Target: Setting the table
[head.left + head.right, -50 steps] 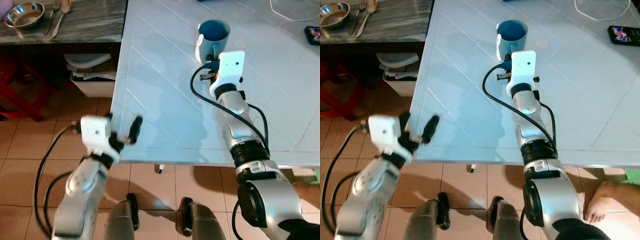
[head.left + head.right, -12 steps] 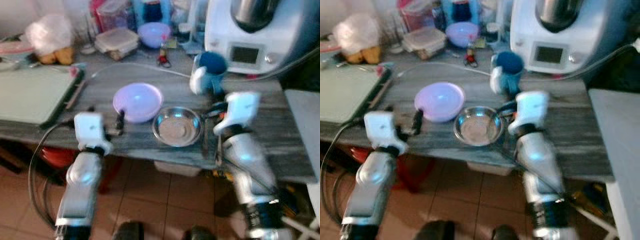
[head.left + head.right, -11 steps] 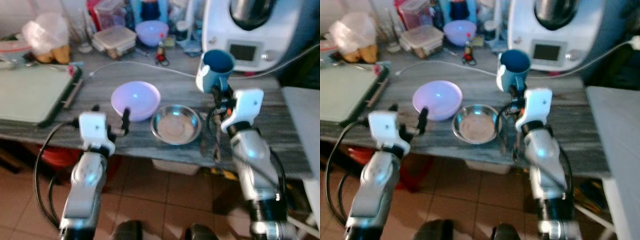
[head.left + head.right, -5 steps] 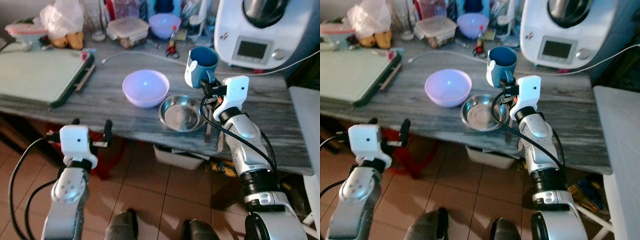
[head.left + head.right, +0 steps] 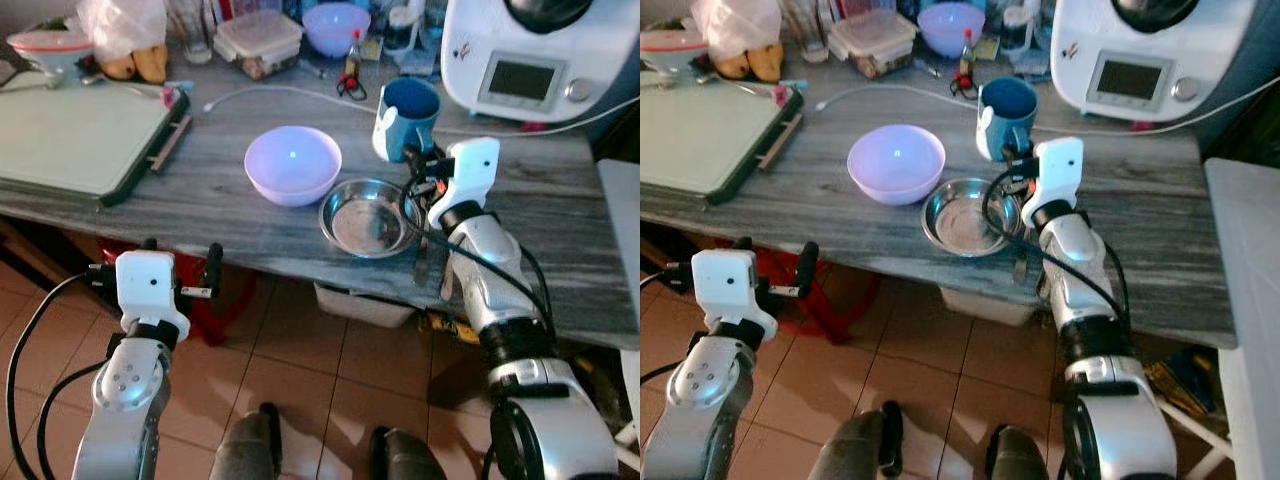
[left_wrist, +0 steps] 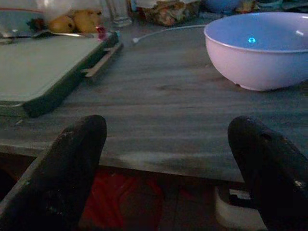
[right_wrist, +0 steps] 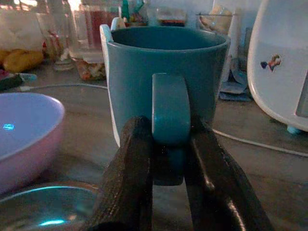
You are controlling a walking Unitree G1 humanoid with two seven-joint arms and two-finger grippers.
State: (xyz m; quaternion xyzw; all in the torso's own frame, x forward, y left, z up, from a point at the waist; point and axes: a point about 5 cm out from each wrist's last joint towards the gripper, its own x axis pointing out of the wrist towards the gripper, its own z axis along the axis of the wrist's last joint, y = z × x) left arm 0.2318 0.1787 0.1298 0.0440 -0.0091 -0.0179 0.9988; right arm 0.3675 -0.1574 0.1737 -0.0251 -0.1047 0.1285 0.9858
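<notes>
My right gripper (image 7: 169, 131) is shut on the handle of a blue mug (image 5: 410, 108), upright over the grey counter (image 5: 210, 200) just behind a steel bowl (image 5: 367, 215). Whether the mug touches the counter I cannot tell. A lilac bowl (image 5: 292, 163) sits left of the steel bowl and shows close up as the lilac bowl (image 6: 260, 53) in the left wrist view. A fork (image 5: 421, 262) and spoon (image 5: 446, 282) lie at the counter's front, partly under my right arm. My left gripper (image 6: 163, 144) is open and holds nothing, in front of the counter, at about the height of its top.
A green board (image 5: 75, 135) lies on the counter's left. A white appliance (image 5: 530, 55) stands at the back right, with a white cable (image 5: 290, 93) running across. Containers and a small bowl (image 5: 335, 25) crowd the back. A white bin (image 5: 365, 305) sits under the counter.
The view has swung from the white table to the grey counter, with the mug still in my right gripper. My left gripper moved sideways at about the same height.
</notes>
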